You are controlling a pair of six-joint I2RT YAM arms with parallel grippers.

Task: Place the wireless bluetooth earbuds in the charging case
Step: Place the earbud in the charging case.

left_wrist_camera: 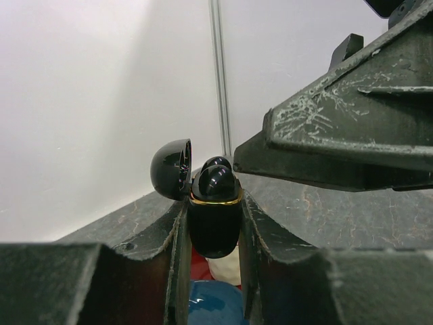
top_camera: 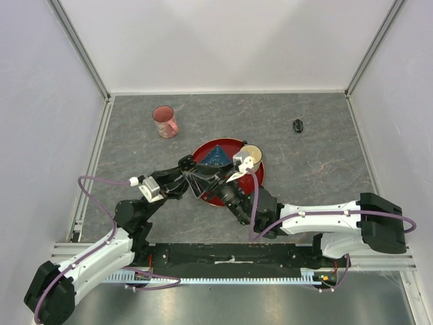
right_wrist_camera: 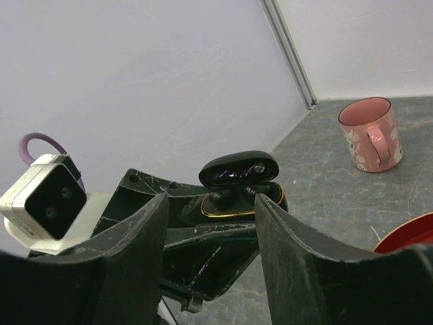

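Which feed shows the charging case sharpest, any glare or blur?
Left wrist: charging case sharp, small highlights on its gloss, left gripper's fingers blurred. Right wrist: case in focus but dark, purple glints in its lid, right gripper's fingers soft. Top external: evenly lit, case too small to make out.

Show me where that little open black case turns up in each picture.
Top external: charging case left of centre, at the left rim of the red plate.
Left wrist: case at centre, lid swung open leftward.
Right wrist: case at centre, lid raised.
Shared landmark: the left gripper clamping it.
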